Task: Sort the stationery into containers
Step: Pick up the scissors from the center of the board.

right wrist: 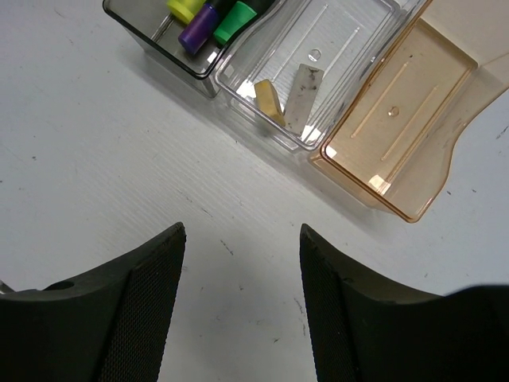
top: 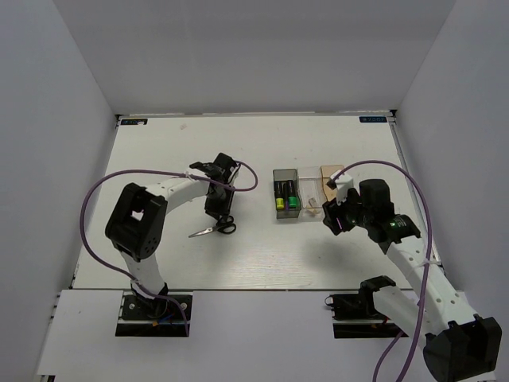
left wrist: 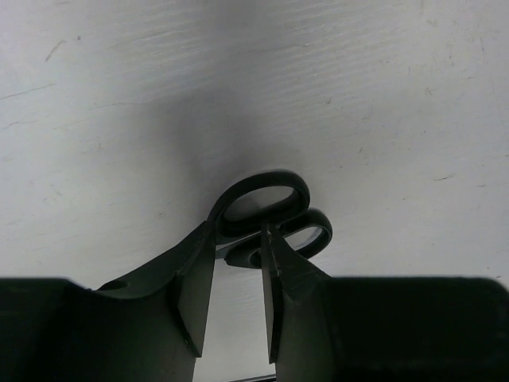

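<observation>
The small black-handled scissors [top: 216,229] lie flat on the white table. My left gripper [top: 215,208] hangs just over their handles. In the left wrist view the two handle rings [left wrist: 266,208] sit at my fingertips, and the left gripper [left wrist: 238,232] is partly open and straddles the neck of the scissors. The dark box [top: 285,193] holds the yellow [right wrist: 184,8], purple [right wrist: 197,30] and green [right wrist: 232,24] highlighters. The clear box [right wrist: 350,48] holds the tan cube [right wrist: 269,99] and the grey block [right wrist: 303,97]. The tan-orange box [right wrist: 398,135] is empty. My right gripper [right wrist: 242,235] is open and empty over bare table, just in front of the boxes.
White walls close in the table on the left, back and right. A purple cable loops from each arm. The three joined boxes [top: 310,193] stand right of centre, with my right wrist [top: 374,208] close beside them.
</observation>
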Available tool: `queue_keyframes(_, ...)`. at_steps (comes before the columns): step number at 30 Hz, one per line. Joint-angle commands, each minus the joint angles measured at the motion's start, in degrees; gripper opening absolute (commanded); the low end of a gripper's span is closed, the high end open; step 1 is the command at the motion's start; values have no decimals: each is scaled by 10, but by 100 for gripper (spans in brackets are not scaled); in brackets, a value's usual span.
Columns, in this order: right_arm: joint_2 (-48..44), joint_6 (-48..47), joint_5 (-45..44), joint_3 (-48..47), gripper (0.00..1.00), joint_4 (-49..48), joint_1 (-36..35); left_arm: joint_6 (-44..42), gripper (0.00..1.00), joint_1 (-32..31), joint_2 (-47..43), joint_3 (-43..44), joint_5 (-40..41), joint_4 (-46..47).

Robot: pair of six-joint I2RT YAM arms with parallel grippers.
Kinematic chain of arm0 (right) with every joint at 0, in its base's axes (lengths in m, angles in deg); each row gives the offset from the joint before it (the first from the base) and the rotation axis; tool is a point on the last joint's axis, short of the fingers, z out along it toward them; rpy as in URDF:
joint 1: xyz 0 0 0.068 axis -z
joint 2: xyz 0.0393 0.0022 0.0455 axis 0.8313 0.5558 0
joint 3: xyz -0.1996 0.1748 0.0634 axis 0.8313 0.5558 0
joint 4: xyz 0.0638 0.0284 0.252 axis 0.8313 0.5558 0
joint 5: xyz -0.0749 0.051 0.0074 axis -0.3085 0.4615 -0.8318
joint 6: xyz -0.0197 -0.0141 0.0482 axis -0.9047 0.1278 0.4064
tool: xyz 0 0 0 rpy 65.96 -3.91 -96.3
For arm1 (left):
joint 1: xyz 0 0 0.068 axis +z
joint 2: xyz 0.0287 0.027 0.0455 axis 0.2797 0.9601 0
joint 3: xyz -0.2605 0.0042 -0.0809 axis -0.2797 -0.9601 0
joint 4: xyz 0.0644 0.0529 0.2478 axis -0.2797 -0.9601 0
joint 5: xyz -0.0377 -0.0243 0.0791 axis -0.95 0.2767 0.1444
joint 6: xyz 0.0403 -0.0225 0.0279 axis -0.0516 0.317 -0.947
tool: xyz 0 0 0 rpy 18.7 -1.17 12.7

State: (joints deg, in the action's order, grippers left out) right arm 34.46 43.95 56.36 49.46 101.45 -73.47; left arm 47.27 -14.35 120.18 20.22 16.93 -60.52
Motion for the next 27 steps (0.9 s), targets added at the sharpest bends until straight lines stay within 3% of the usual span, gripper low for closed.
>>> queue_keyframes(1, -5, 7, 11, 2, 63, -8, 4, -12, 40, -1, 3, -5, -34, 23)
queue_keyframes(9, -13, 8, 25, 5, 63, -3, 12, -16, 40, 4, 21, -13, -4, 27)
queue_keyframes(14, -19, 8, 32, 8, 63, -2, 13, -17, 34, 6, 26, -10, 9, 29)
queue_keyframes(18, -18, 9, 34, 8, 63, -1, 17, -17, 23, 6, 36, -14, 8, 29)
queue_keyframes(22, -29, 11, 36, 7, 63, -1, 20, -13, 4, 5, 40, -26, 8, 33)
queue_keyframes(24, -36, 9, 37, 7, 65, 4, 22, -7, 1, 3, 22, -30, 5, 34)
queue_keyframes(25, -36, 11, 35, 6, 78, 5, 23, -4, 0, -1, 15, -27, 4, 31)
queue_keyframes(27, -44, 18, 21, 4, 87, 4, 26, 1, 0, -12, -17, -14, 0, 28)
